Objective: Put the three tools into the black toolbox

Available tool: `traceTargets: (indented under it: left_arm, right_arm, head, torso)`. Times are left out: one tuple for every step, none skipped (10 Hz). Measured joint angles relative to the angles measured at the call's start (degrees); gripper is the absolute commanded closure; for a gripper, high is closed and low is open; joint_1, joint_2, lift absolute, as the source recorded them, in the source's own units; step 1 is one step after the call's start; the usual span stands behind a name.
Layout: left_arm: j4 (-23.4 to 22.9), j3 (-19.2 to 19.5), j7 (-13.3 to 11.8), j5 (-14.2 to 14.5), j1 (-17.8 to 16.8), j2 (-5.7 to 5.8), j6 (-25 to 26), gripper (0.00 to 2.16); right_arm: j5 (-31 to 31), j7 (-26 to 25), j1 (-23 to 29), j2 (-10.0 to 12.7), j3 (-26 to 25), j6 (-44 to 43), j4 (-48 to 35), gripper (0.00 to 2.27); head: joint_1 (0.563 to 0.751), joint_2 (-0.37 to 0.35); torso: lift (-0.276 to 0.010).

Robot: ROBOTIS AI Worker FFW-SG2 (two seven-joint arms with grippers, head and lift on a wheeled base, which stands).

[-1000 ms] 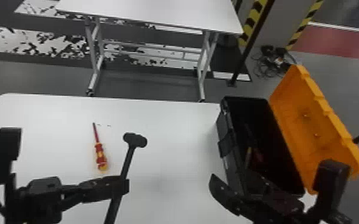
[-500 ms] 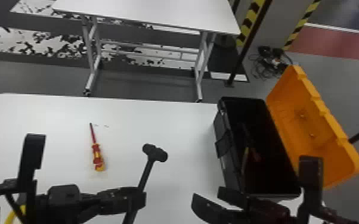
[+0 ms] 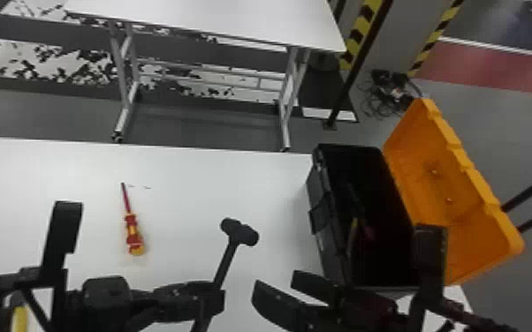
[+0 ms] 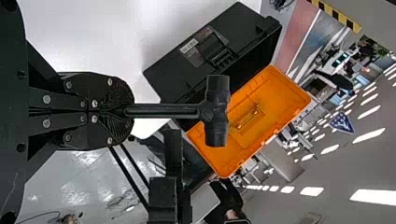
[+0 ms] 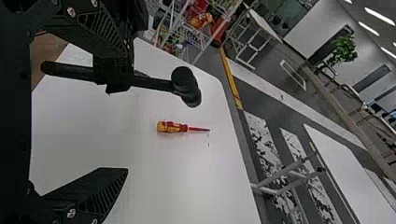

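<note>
We have our left tool (image 3: pixel 212 293) closed on the handle of the hammer (image 3: pixel 239 233), while our right tool (image 3: pixel 277 284) stands wide open. The black toolbox (image 3: pixel 322 220) sits at the right edge of the surface (image 3: pixel 199 185), the screwdriver (image 3: pixel 133 234) toward its far left corner.

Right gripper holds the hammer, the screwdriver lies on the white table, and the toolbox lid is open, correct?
No, it's the left gripper that holds the hammer, as the left wrist view shows. The screwdriver lies on the white table, and the lid is open.
</note>
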Motion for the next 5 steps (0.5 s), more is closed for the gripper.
traceTargets:
  left_arm:
    - [0.8,-0.1,0.2,-0.1,-0.4,0.0,-0.2,1.89]
    - [1.5,-0.5,0.3,-0.2,-0.6,-0.02,-0.7,1.89]
    - [1.9,-1.3,0.5,-0.3,-0.7,-0.07,-0.8,1.89]
    - [1.9,-2.4,0.8,-0.6,-0.7,-0.11,-0.8,1.89]
    - [1.8,-3.4,0.9,-0.7,-0.7,-0.19,-0.7,1.89]
  right_arm:
    - [-0.1,0.0,0.0,0.3,0.9,0.1,-0.1,0.13]
    - [0.4,0.0,0.0,0.6,2.3,0.0,-0.1,0.13]
    - [1.3,0.1,-0.2,0.8,3.8,-0.4,-0.1,0.13]
    - [2.1,0.2,-0.5,0.9,5.1,-0.9,-0.1,0.13]
    - [3.2,0.5,-0.7,1.0,6.3,-1.6,0.2,0.13]
  head:
    - [0.695,-0.174]
    - [0.695,-0.155]
    - [0.695,-0.15]
    - [0.695,-0.147]
    - [0.695,-0.154]
  torso:
    - [-0.051]
    - [-0.051]
    - [-0.051]
    - [-0.051]
    - [-0.051]
